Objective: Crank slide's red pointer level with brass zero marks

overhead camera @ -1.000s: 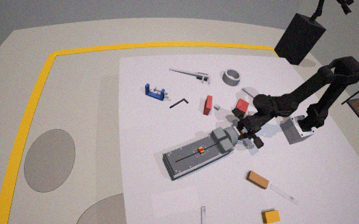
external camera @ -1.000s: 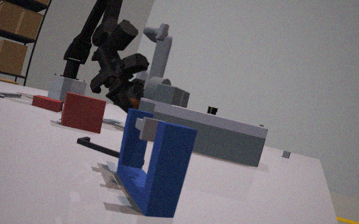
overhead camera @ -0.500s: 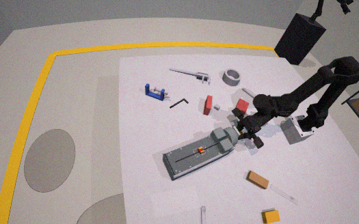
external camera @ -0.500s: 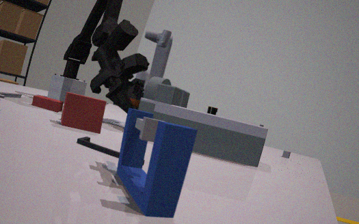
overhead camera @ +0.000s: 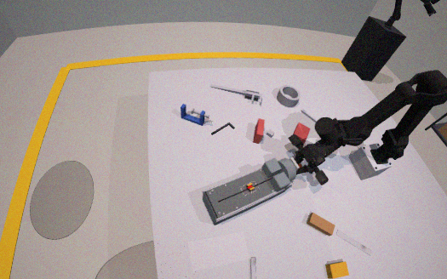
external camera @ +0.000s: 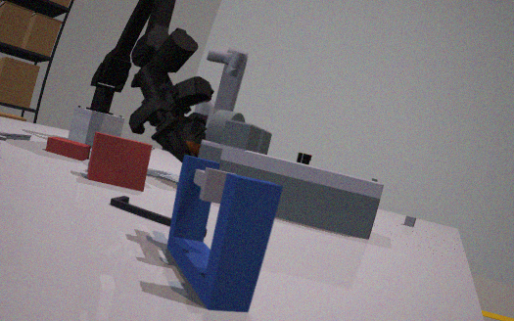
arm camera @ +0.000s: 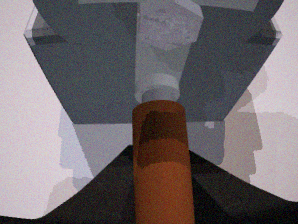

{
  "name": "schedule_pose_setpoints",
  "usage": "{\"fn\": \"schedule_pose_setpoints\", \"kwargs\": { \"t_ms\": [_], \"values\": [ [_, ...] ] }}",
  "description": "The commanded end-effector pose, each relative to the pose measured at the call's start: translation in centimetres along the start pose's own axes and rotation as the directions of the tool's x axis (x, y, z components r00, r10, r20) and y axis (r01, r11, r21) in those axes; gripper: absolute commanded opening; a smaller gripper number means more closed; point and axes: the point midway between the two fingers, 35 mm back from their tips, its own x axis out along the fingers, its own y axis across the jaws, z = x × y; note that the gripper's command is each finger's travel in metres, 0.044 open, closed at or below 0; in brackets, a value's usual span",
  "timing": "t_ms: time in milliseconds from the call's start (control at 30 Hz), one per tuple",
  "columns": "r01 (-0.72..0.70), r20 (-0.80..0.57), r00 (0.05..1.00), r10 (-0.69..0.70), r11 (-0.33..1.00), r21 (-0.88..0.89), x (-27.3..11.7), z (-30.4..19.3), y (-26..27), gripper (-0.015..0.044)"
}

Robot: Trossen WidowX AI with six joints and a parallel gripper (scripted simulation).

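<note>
My gripper is pinching the crank's orange handle at the near end of the grey slide machine. The red pointer sits between or very near the brass zero marks, so I judge the turning nearly done, though exact level is too small to tell, and letting go remains. Beyond, a red block lies close beside my wrist, which could get in the way when I back off.

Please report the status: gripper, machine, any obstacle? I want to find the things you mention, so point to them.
Gripper (overhead camera: pixel 302 165) (arm camera: pixel 153 155) shut on orange cylindrical crank handle (arm camera: pixel 162 185). Red pointer (overhead camera: pixel 250 187) close to brass marks; exact level unclear. No obstacle seen touching grey machine (overhead camera: pixel 235 202) (external camera: pixel 324 207).
</note>
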Motion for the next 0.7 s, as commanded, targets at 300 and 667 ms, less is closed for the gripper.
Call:
{"fn": "schedule_pose_setpoints", "kwargs": {
  "t_ms": [300,667],
  "values": [
    [0.000,0.000,1.000,0.000,1.000,0.000,0.00,0.00,0.00,0.0000],
    [0.000,0.000,1.000,0.000,1.000,0.000,0.00,0.00,0.00,0.0289]
  ]
}}
